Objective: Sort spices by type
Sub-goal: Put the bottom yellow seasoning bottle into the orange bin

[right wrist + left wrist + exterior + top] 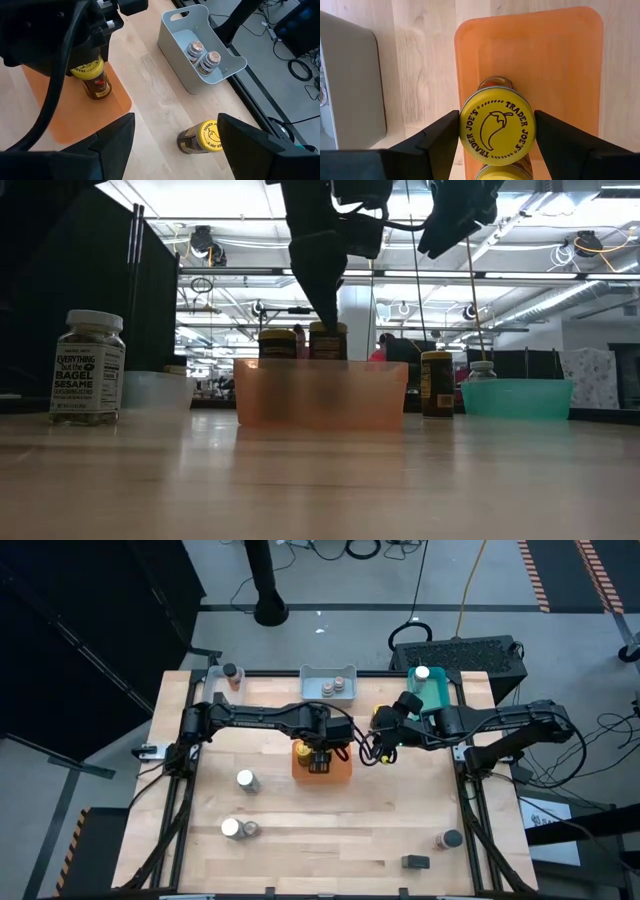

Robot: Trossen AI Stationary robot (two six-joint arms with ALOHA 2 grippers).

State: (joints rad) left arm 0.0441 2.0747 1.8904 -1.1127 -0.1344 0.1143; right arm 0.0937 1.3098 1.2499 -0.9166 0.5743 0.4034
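Observation:
An orange tray [340, 772] lies mid-table, and two yellow-lidded spice jars are in it, as the low view shows [277, 342] [328, 340]. My left gripper [497, 131] comes down over the tray and is shut on one jar [497, 131]; the other jar's lid [502, 172] shows just beside it. My right gripper [176, 145] hovers open to the tray's right, above the table, with nothing between its fingers. Another yellow-lidded jar [202, 137] stands on the wood below it. My left gripper has the jar's yellow lid rim [464, 131] between its two fingers, one finger [440, 137] against each side. The fingers come from above, pointing steeply down. The jar is held upright with its base a little above the orange tray's floor [545, 60].
A grey tray [328, 683] at the far edge holds two jars, and a teal tray [436, 692] holds a white-lidded one [422, 672]. A whitish tray at far left holds a jar; loose jars stand at left, near left [232, 828] and near right [450, 838].

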